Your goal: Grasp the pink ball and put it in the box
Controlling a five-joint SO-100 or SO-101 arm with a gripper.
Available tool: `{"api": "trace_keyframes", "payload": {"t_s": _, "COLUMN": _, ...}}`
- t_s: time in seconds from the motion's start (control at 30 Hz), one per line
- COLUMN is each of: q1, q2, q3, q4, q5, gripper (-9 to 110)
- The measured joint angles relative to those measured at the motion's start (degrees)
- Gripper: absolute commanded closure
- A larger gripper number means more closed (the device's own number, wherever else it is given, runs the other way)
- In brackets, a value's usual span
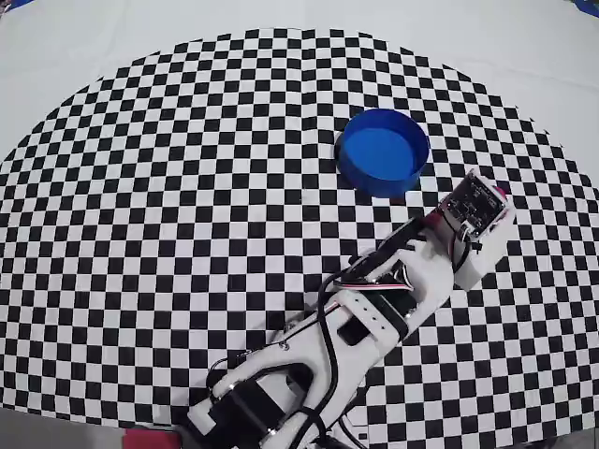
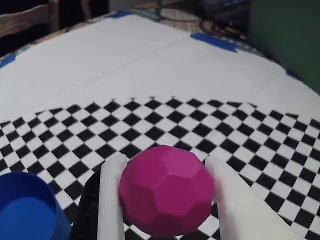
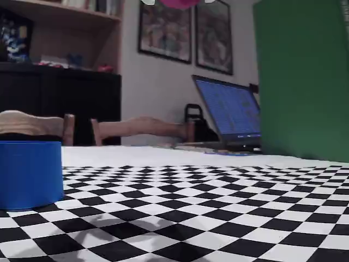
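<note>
**Ball held, box off to the left**

Claw (image 2: 165, 200) is closed around the ball (image 2: 166, 191): in the wrist view I see a white finger (image 2: 111, 200) against each side of it, no gap either side. So the opening is just the ball's width, and the ball is the only thing in it.

Ball looks lifted clear of the worktop (image 2: 150, 65). In the fixed view a sliver of pink (image 3: 177, 3) sits at the very top edge, well above the checkered surface, with a soft shadow on the squares below. Overhead, the arm hides almost all of the ball; only a pink edge (image 1: 502, 192) shows past the wrist board.

Relation that matters: the box (image 1: 383, 152).
- Overhead view: box lies to the left of the claw and a bit farther from the arm base. Near, not touching.
- Wrist view: box rim (image 2: 27, 207) is at lower left, beside the left finger.
- Fixed view: box (image 3: 30, 173) stands at left on the worktop, open top up, well below the pink sliver.

My read: grasp is done, carry is what's left. Next move is a swing left toward the box, then release over the opening. Ball is faceted, so I expect it holds fine between the fingers. Main risk is clipping the box wall if I come in low.
</note>
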Motion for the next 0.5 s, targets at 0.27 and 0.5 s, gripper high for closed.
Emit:
{"api": "trace_keyframes", "payload": {"t_s": 0.27, "q1": -5.45, "q2": 0.09, "q3": 0.70, "q4": 0.00, "q5": 0.09, "gripper": 101}}
{"api": "trace_keyframes", "payload": {"t_s": 0.5, "q1": -10.11, "q2": 0.09, "q3": 0.70, "q4": 1.14, "q5": 0.09, "gripper": 101}}
